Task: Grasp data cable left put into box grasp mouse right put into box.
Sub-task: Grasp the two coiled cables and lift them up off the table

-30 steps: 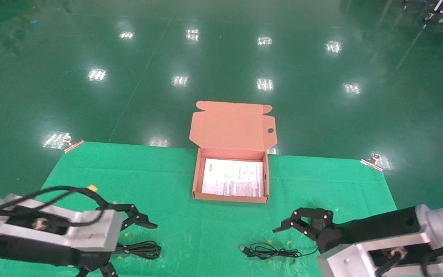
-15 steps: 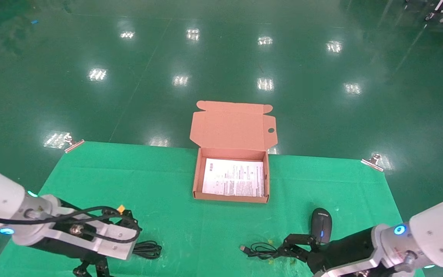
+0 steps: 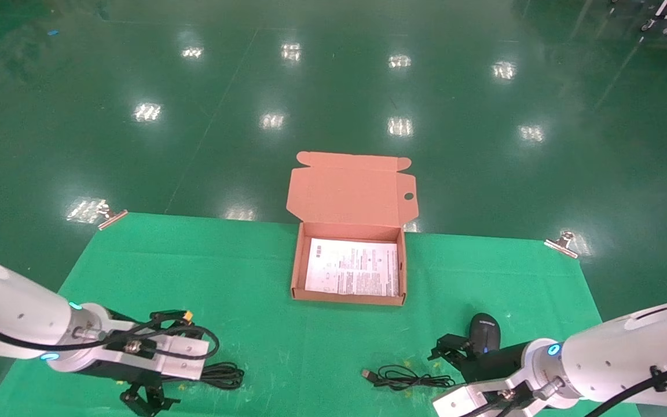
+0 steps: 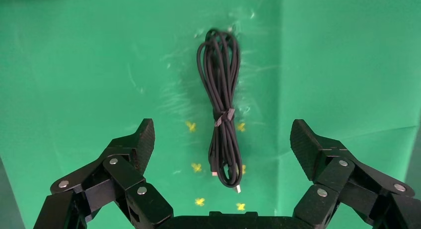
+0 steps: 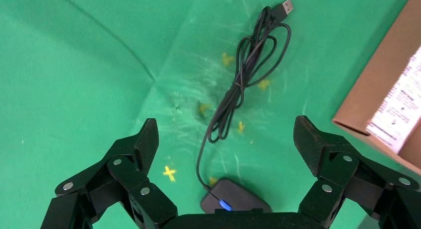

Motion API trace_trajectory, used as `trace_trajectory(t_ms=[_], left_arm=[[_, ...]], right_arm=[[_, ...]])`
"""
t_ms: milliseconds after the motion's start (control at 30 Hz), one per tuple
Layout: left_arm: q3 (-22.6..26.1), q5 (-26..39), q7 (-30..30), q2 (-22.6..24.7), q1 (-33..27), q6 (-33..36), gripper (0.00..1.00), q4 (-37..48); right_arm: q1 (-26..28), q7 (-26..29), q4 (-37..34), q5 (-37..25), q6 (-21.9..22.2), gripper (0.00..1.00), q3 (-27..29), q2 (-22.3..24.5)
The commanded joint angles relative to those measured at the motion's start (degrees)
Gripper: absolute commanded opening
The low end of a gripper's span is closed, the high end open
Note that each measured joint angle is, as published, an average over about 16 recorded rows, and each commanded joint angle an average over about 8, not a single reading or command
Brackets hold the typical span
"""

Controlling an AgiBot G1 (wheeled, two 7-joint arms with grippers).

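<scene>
The data cable (image 3: 222, 375) is a black tied bundle lying on the green cloth at the near left. In the left wrist view the cable (image 4: 223, 90) lies lengthwise between the fingers of my open left gripper (image 4: 222, 137), which hangs above it, apart from it. My left gripper (image 3: 147, 398) sits at the near left edge. The black mouse (image 3: 484, 332) with its blue-lit wheel lies at the near right. My open right gripper (image 3: 451, 349) hovers just beside it; the mouse (image 5: 236, 203) shows near the palm of that gripper (image 5: 227, 134). The salmon-orange box (image 3: 347, 299) stands open in the middle.
The mouse's thin cord (image 3: 409, 377) with USB plug lies loose left of the mouse; it also shows in the right wrist view (image 5: 248, 75). A white leaflet (image 3: 352, 275) lies in the box, lid raised behind. Metal clips (image 3: 111, 217) (image 3: 561, 244) hold the cloth at the far corners.
Both arms have come down toward the table and turned their grippers downward. The right gripper no longer covers the mouse. Cable, cord and box have not moved.
</scene>
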Motion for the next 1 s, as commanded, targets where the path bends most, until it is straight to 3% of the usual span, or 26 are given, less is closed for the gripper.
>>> trace_trajectory(t_ms=[33,567,1000], left_arm=[[0.36,1.59,-0.44,0.37,0.46,-1.08,1.00,0.33],[-0.86,-0.01,0.97,5.00,2.79,-8.15,1.00,17.26],[-2.93,-4.77,7.72,9.79,1.51,-10.95,1.00,35.19]], right_arm=[[-0.37,1.62,-0.14,-1.31,0.52,1.00,-0.28,-0.71],[-2.16,6.69,-7.73,-2.02,4.46,1.00,0.42,-4.41],[-2.37,4.69,-17.59,0.04,7.48,1.00,1.27,-6.93]])
